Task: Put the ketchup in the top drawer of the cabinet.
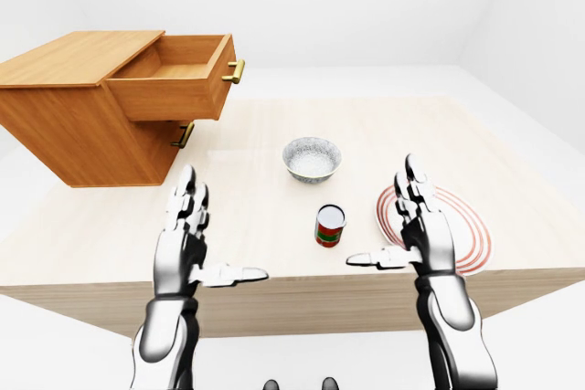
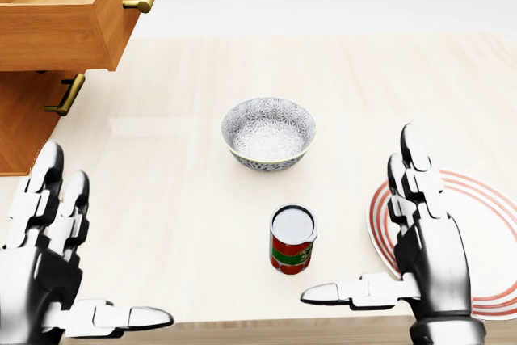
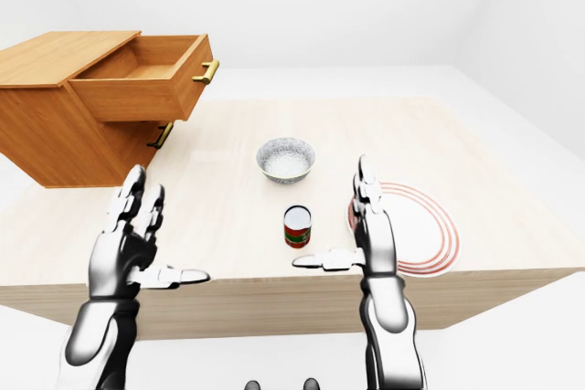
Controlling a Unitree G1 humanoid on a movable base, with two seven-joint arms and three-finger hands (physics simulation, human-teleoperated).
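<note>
Bright, even, diffuse light, no clear single source. Shadows are faint: a soft one under the pulled-out drawer of the wooden cabinet point(image 1: 169, 89). A pale glossy reflection patch sits on the light wood-grain tabletop point(image 2: 186, 151). Specular highlights on the chrome hands, left point(image 2: 48, 272) and right point(image 2: 420, 240). All sharp, no blur or noise. Eye views show wide-angle perspective stretch.

A pale wood counter point(image 2: 202, 199) carries a bowl point(image 2: 268, 133) near its centre; grey patterned outside, grey-and-white patterned inside, upright, w/ nothing in it. At the right of the head view lies a flat white plate point(image 2: 485, 240) w/ red rings round its rim, partly cut by the picture edge. Bowl and plate are well apart, not touching. Background is plain white.
</note>
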